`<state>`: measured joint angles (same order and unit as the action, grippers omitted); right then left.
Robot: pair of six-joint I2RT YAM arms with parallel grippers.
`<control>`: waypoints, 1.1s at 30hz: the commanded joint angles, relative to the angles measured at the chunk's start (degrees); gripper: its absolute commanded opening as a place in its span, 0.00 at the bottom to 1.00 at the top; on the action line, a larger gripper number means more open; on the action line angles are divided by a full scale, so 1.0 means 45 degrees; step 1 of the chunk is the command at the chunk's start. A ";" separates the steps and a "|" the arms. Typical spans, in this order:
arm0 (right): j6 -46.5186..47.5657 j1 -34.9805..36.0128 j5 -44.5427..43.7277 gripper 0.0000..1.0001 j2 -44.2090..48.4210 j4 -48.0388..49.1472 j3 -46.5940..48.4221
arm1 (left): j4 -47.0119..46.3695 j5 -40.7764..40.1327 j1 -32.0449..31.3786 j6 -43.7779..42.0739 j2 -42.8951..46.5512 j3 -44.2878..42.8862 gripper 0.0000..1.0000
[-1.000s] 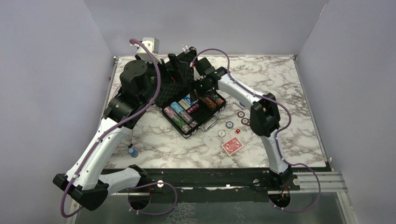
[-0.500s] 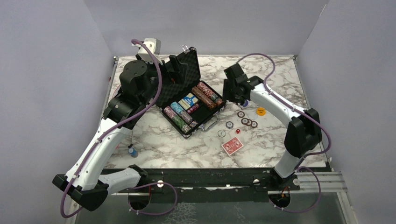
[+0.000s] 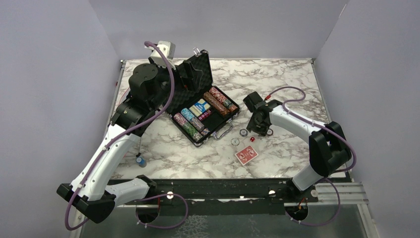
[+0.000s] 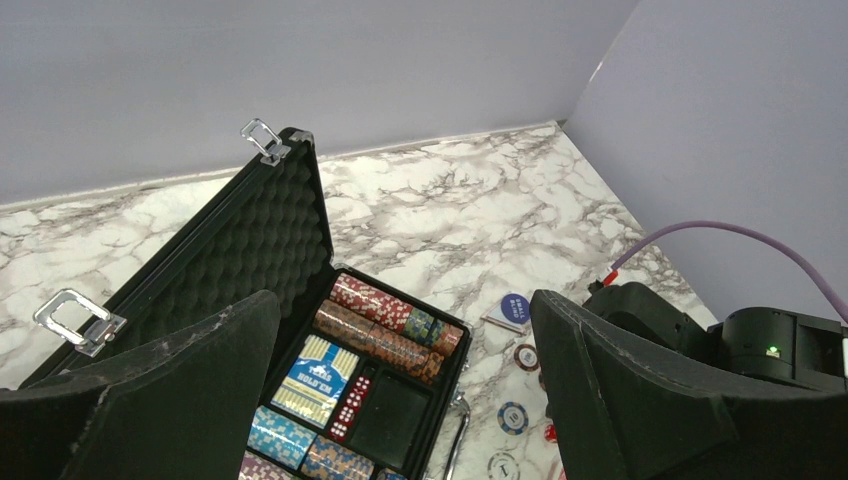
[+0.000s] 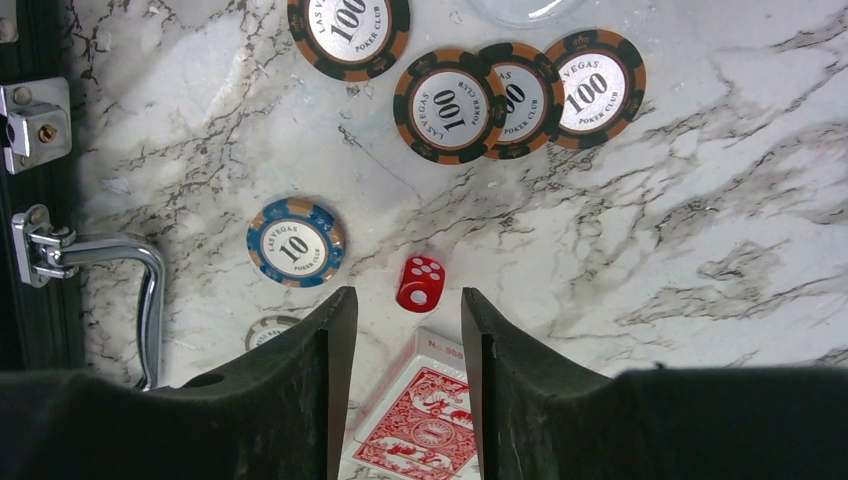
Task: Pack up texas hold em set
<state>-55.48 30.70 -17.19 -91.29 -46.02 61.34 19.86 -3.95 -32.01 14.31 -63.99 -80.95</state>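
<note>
The black silver-edged briefcase (image 3: 204, 113) lies open with its foam lid (image 4: 250, 250) upright. It holds rows of chips (image 4: 390, 318), a blue card box (image 4: 308, 375) and red dice (image 4: 352, 405). My left gripper (image 3: 185, 74) is open and empty beside the lid. My right gripper (image 5: 403, 300) is open, low over the table. A loose red die (image 5: 421, 283) lies just beyond its fingertips, and the red-backed card deck (image 5: 425, 420) lies under the gap. Loose chips (image 5: 296, 243) and brown 100 chips (image 5: 450, 105) lie around. The blue disc (image 4: 514, 307) lies by the case. The orange disc is hidden.
The case's metal handle (image 5: 120, 270) lies left of my right fingers. A small blue-tipped tool (image 3: 141, 161) lies near the front left. Grey walls enclose the marble table on three sides.
My right arm has left the open case, swung out to the right, then come down over the loose die and chips. The left arm has hardly moved.
</note>
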 commanded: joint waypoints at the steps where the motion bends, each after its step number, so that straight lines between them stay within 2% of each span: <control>1: -0.1053 0.0073 0.0011 0.43 -0.0338 0.0602 -0.0150 | -0.0002 0.0361 -0.0035 0.0099 0.0078 0.0114 0.99; 5: -0.1279 0.0073 -0.0089 0.38 -0.0382 0.1002 -0.0469 | -0.0011 0.0388 -0.0035 0.0159 0.0098 0.0174 0.99; 15: -0.1440 0.0068 0.0211 0.39 -0.0705 0.1042 -0.0876 | -0.0016 0.0288 -0.0040 0.0161 0.0064 0.0272 0.99; 22: -0.1301 0.0073 0.0654 0.30 -0.0780 0.1294 -0.1050 | -0.0009 0.0269 -0.0035 0.0102 0.0000 0.0293 0.99; 28: -0.0733 0.0063 0.0921 0.21 -0.0605 0.1384 -0.0911 | -0.0014 0.0186 -0.0033 0.0066 -0.0019 0.0321 0.99; 33: 0.0534 0.0073 0.0847 0.20 -0.0538 0.1364 -0.0337 | 0.0001 0.0161 -0.0035 0.0029 -0.0073 0.0259 0.99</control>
<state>-57.95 30.70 -13.80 -94.11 -40.75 57.54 19.90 -3.46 -32.01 14.52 -64.07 -80.01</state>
